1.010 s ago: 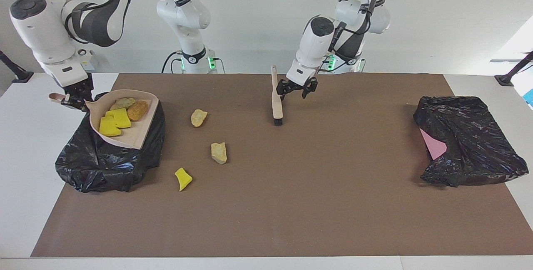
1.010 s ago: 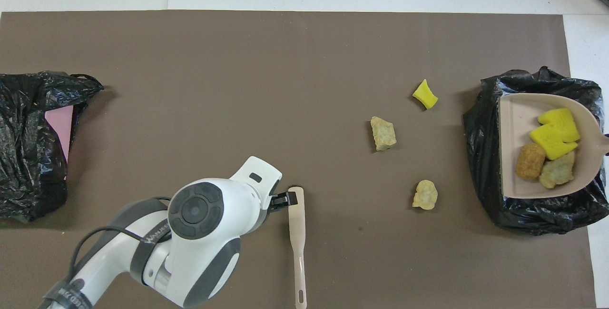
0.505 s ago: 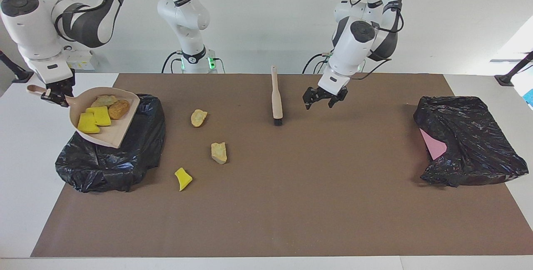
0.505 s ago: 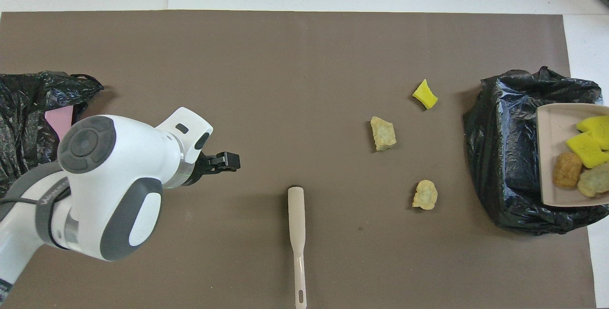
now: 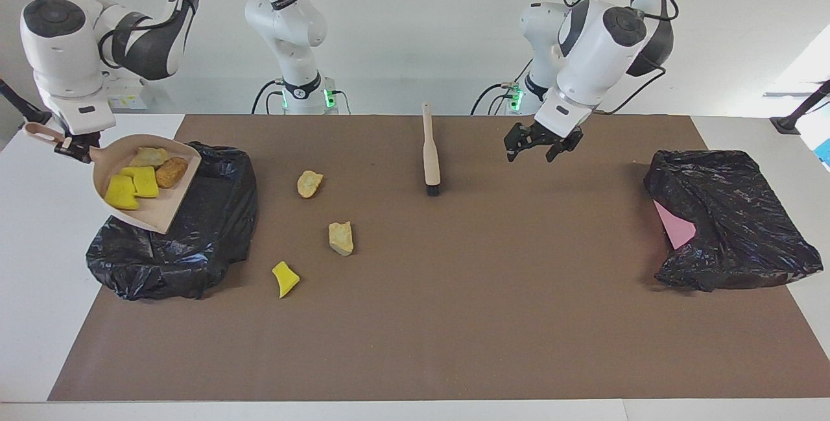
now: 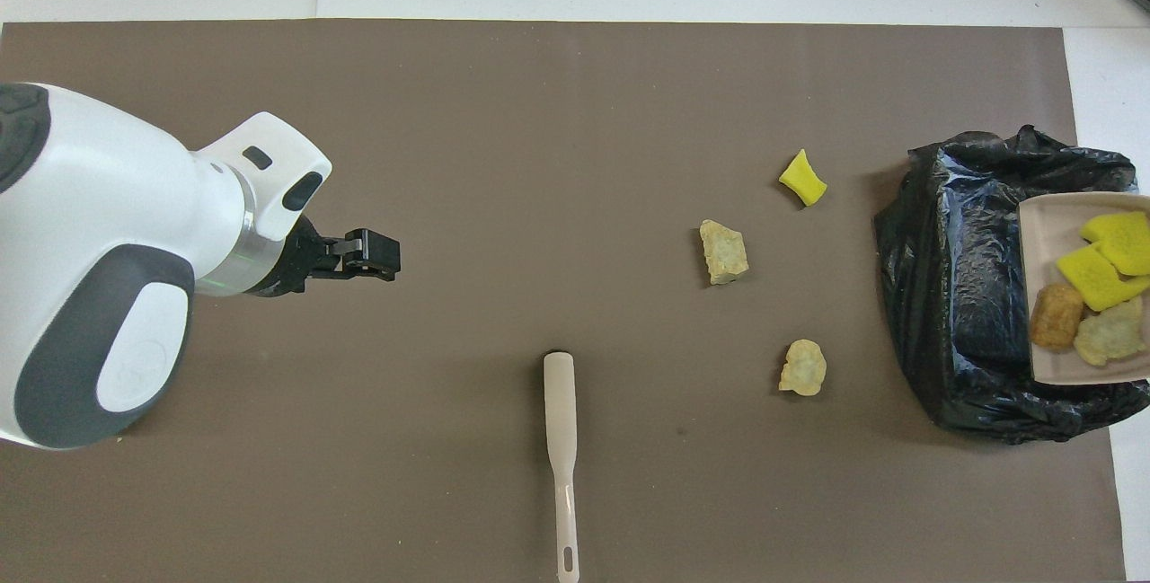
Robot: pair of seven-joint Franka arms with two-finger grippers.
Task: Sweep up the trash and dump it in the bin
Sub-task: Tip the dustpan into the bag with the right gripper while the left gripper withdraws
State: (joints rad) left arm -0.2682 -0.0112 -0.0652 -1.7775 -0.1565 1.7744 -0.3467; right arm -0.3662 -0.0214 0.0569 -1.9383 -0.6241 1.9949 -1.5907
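Right gripper (image 5: 70, 148): fingers pinched on the dustpan (image 5: 159, 210) handle; pan raised and tilted over the black bin bag (image 5: 194, 252) at the right arm's end of the table.
Trash in pan: two yellow foam bits (image 5: 131, 187), one tan chunk (image 5: 148, 157), one orange-brown lump (image 5: 171, 172).
Trash on mat: tan chunk (image 5: 309, 183) nearest the robots, tan chunk (image 5: 341, 238) farther out, yellow bit (image 5: 284, 278) farthest.
Left gripper (image 5: 542, 149): fingers spread, empty, raised over the brown mat (image 5: 454, 317) between the brush (image 5: 430, 155) and the second black bag (image 5: 733, 220).
Brush: flat on the mat, bristles pointing away from the robots.
Second black bag: at the left arm's end, a pink sheet (image 5: 674, 226) showing at its opening.
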